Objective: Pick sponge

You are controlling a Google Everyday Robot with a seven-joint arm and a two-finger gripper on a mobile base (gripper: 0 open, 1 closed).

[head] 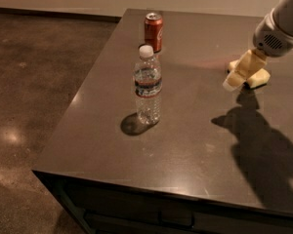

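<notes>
The sponge [260, 78] is a small pale yellow block lying flat on the dark table [185, 145] at the far right. My gripper [235, 80], pale yellowish and blocky, comes down from the upper right on a grey-white arm [278, 30]. It hangs in front of the sponge and covers its middle. It does not touch the sponge.
A clear plastic water bottle [147, 86] with a white cap stands upright near the table's middle left. A red soda can [153, 31] stands behind it near the far left edge. The table's left and front edges drop to a brown polished floor [34, 106].
</notes>
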